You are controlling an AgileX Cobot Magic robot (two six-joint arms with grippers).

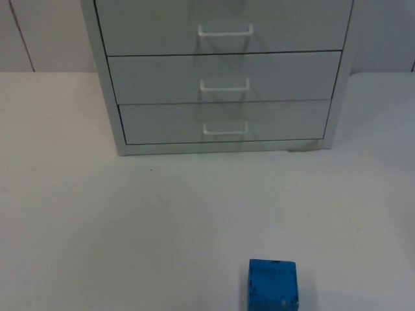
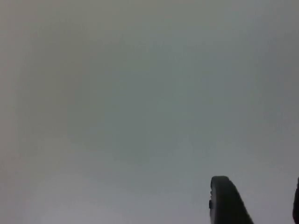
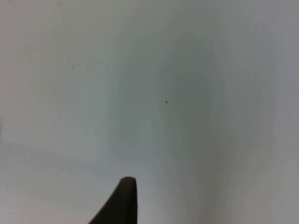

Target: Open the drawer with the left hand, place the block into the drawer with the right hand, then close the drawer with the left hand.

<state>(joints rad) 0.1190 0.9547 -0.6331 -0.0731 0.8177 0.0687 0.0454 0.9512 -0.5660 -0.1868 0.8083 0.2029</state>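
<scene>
The drawer cabinet (image 1: 220, 78) looks like matt grey painted metal, with 3 smooth white handles, seemingly plastic. The blue block (image 1: 273, 285) has a slightly glossy, plastic-looking top. The white table top (image 1: 130, 227) is smooth and matt.

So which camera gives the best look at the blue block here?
The top view: the blue block sits on the white table, well in front of the closed drawer cabinet. The left wrist and right wrist views look onto bare table past a fingertip each, and, with none of the block in them.
</scene>
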